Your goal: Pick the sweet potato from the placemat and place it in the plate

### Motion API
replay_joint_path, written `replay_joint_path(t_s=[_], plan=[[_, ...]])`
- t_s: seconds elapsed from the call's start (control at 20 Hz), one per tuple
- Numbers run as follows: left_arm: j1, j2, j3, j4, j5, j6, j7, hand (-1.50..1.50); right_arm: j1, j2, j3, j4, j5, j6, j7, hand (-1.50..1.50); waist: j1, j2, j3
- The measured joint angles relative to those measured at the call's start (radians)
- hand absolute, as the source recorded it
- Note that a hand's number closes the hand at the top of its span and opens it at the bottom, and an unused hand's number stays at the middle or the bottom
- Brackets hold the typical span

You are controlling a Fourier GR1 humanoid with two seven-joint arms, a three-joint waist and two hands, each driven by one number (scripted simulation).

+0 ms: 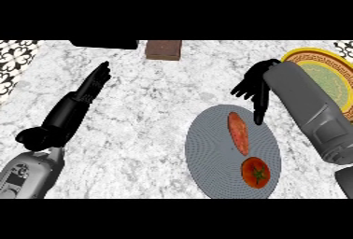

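Observation:
An orange sweet potato lies lengthwise on the round grey placemat, toward its upper half. My right hand hovers just above and right of the sweet potato, fingers straight and spread, pointing down toward the mat, apart from the vegetable. The yellow plate with a patterned rim and green centre sits at the far right, partly hidden by my right forearm. My left hand rests open on the left side of the counter, fingers stretched away from me.
A red tomato sits on the placemat's near end. A brown block and a black object stand at the counter's far edge. Patterned tiles border the left side.

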Motion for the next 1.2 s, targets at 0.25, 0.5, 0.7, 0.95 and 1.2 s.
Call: replay_joint_path(t_s=[0.25, 0.5, 0.7, 0.95, 1.2], plan=[[0.020, 0.004, 0.003, -0.031, -0.010, -0.005, 0.006, 0.00, 0.006, 0.022, 0.012, 0.023, 0.029, 0.019, -0.035, -1.50, 0.003, -0.002, 0.000], [0.024, -0.003, 0.012, -0.057, -0.011, -0.005, 0.036, 0.00, 0.026, 0.061, 0.028, 0.038, 0.062, 0.038, -0.063, -1.50, -0.005, -0.006, 0.000], [0.045, -0.011, 0.016, -0.065, -0.018, -0.007, 0.033, 0.00, 0.061, 0.077, 0.051, 0.032, 0.099, 0.055, -0.099, -1.50, -0.011, -0.008, 0.000], [0.047, -0.017, 0.033, -0.044, -0.029, -0.018, 0.019, 0.00, 0.082, 0.099, 0.059, 0.037, 0.129, 0.068, -0.132, -1.50, -0.022, -0.016, -0.003], [0.047, -0.025, 0.045, -0.041, -0.041, -0.023, 0.024, 0.00, 0.092, 0.110, 0.066, 0.031, 0.155, 0.094, -0.157, -1.50, -0.029, -0.024, -0.006]])
